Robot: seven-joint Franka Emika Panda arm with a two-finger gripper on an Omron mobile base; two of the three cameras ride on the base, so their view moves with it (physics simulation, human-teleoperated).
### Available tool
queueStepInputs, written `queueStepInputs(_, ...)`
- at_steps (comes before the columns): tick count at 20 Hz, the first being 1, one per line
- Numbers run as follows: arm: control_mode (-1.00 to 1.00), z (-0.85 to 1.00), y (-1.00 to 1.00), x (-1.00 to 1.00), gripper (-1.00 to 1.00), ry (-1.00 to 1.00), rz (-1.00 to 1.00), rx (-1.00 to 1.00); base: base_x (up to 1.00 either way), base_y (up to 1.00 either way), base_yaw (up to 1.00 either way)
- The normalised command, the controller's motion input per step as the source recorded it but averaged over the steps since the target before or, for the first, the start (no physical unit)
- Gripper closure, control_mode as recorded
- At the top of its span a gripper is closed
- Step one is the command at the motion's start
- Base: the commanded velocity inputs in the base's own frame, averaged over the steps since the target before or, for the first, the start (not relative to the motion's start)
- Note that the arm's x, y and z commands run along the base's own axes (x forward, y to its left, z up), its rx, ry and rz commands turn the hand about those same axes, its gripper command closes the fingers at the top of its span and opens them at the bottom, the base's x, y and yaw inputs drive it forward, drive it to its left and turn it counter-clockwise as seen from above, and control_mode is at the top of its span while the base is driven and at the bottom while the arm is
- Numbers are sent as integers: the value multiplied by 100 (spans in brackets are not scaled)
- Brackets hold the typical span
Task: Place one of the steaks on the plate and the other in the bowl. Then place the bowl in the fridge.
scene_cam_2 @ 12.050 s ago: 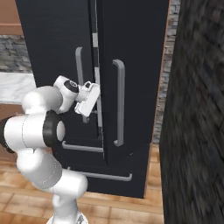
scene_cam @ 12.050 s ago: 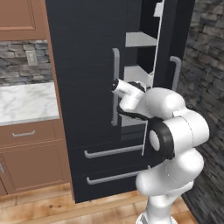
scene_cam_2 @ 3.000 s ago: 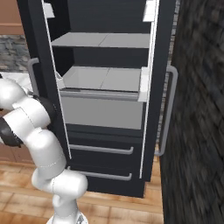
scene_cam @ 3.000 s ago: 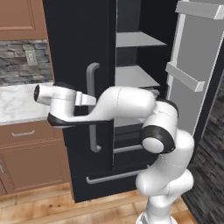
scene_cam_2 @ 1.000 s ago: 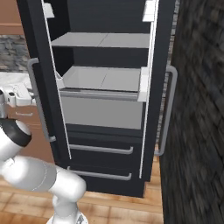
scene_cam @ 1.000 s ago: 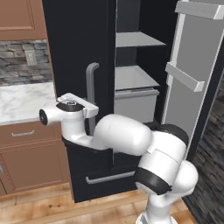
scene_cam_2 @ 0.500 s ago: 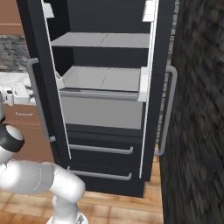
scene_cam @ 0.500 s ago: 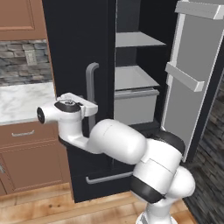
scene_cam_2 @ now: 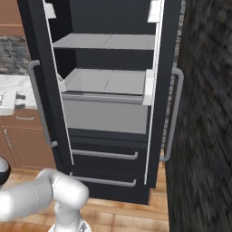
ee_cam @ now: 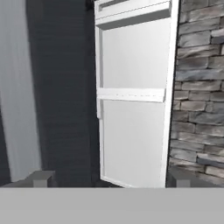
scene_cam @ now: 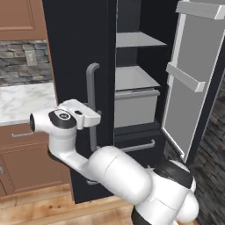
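**Step in hand.** The fridge (scene_cam: 79,52) stood with both doors (scene_cam: 193,88) swung wide, the left one's long handle (scene_cam: 91,101) just behind the robot's hand. The arm (scene_cam: 114,176) reached out toward the marble counter (scene_cam: 22,101) beside the fridge, away from the opening. The step was judged to be the turn from door-opening to fetching; setting the bowl inside was judged not yet done.

**Gripper.** In the hand view the gripper (ee_cam: 110,178) had its two tips far apart at the bottom edge, with nothing between them. The jaws were spread and carried nothing.

**Next move.** The next move was judged to call for bringing the hand over the counter, finding the steaks, and gripping one flat piece from above with the jaws narrowed to suit it (a thin piece of meat leaves little edge to catch). The open doors would need to be kept clear of the arm's swing on the way back.

**What each view adds.**
- The left base view showed the hand's place against the open left door and the counter.
- The right base view showed the inside square on: the grey shelves (scene_cam_2: 104,41), the bin (scene_cam_2: 104,115) beneath them and the two lower drawers (scene_cam_2: 104,156).
- The hand view showed one open door's pale inner face and the stone wall (ee_cam: 197,87) behind it, and it alone settled how the jaws stood.
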Motion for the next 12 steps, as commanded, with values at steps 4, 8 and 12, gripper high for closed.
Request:
queueStepInputs(4, -100, 1, -87, -100, -100, -37, 0, 30, 0, 0, 0)
queueStepInputs(8, -100, 11, -100, -33, -100, -16, -16, 62, 0, 0, 0)
queueStepInputs(12, -100, -19, -100, 6, -100, 2, -3, 70, 0, 0, 0)
